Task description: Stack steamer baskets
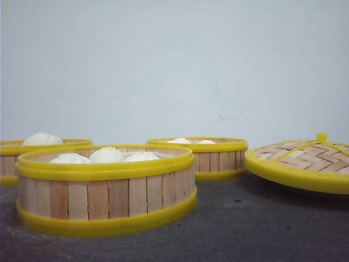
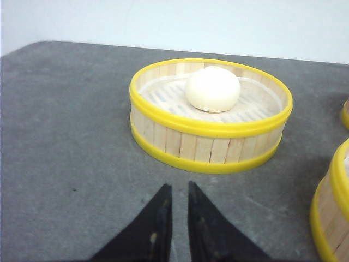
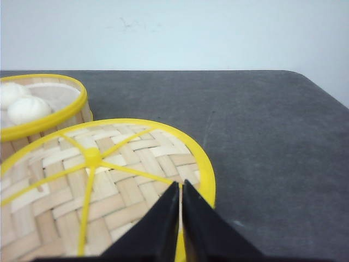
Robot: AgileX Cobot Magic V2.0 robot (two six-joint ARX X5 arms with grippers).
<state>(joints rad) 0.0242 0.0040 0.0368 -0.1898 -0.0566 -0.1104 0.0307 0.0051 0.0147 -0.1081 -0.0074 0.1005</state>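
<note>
A flat round lid of woven light bamboo strips with a yellow plastic rim point(image 1: 303, 164) sits at the right of the dark grey, matt bench point(image 1: 262, 229). Yellow spokes run from a small yellow knob point(image 1: 321, 136) at its centre out to the rim, and in the front view the lid looks tilted, its near edge lower than the knob. Smooth white round steamed buns point(image 1: 106, 155) show in three separate groups: a cluster nearest the camera, one further left, and a couple further back. The left wrist view shows a single such bun point(image 2: 212, 89). A plain pale blue-white wall point(image 1: 174, 65) rises behind the bench.
</note>
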